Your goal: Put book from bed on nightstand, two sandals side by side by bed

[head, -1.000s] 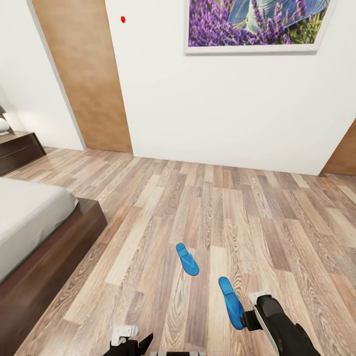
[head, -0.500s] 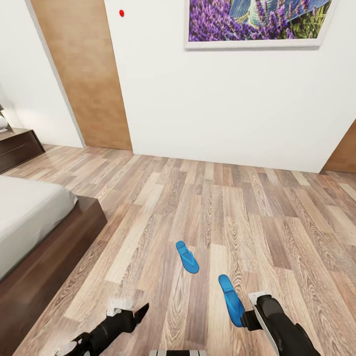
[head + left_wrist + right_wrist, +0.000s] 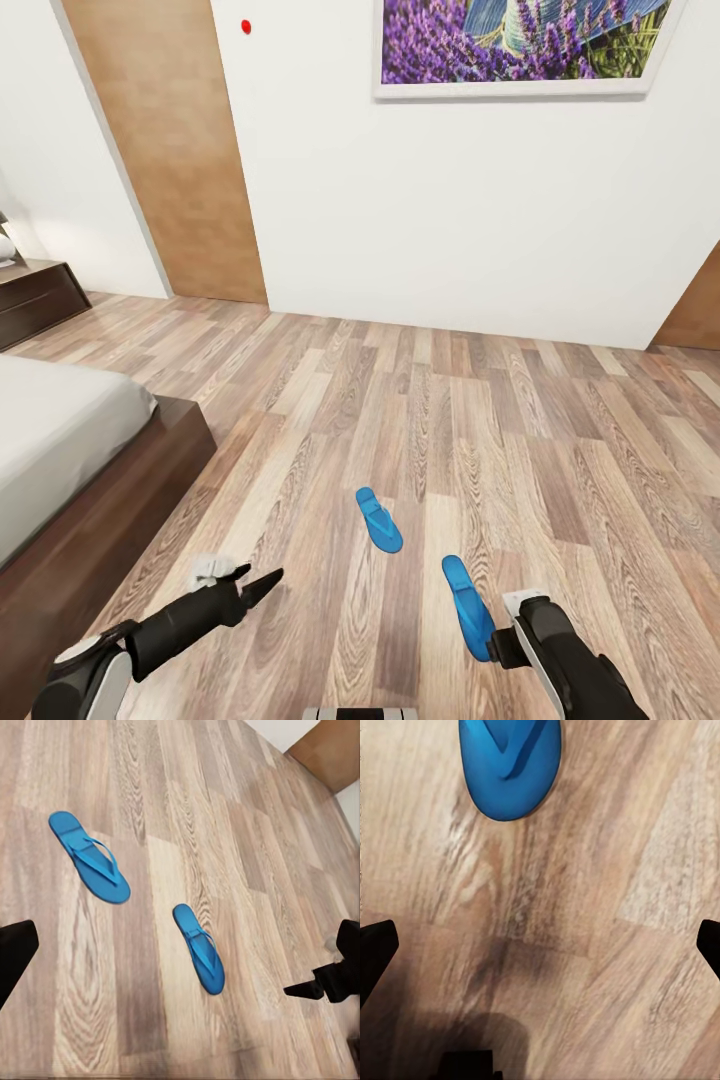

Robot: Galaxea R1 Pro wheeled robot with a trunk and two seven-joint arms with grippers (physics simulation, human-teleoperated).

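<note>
Left gripper (image 3: 262,583), jaws apart, empty: centre over farther sandal (image 3: 379,521), descend squarely, pinch across sole; right gripper (image 3: 540,945) likewise spread near nearer sandal (image 3: 467,608).

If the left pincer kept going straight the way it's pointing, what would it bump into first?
Probably the wooden floor. The left pincer points forward and down, roughly toward the farther blue sandal, with bare planks in between. It might touch that sandal instead; depth is hard to judge.

Lavender pic (image 3: 515,45), wood door (image 3: 170,150), red dot (image 3: 245,26)
</note>
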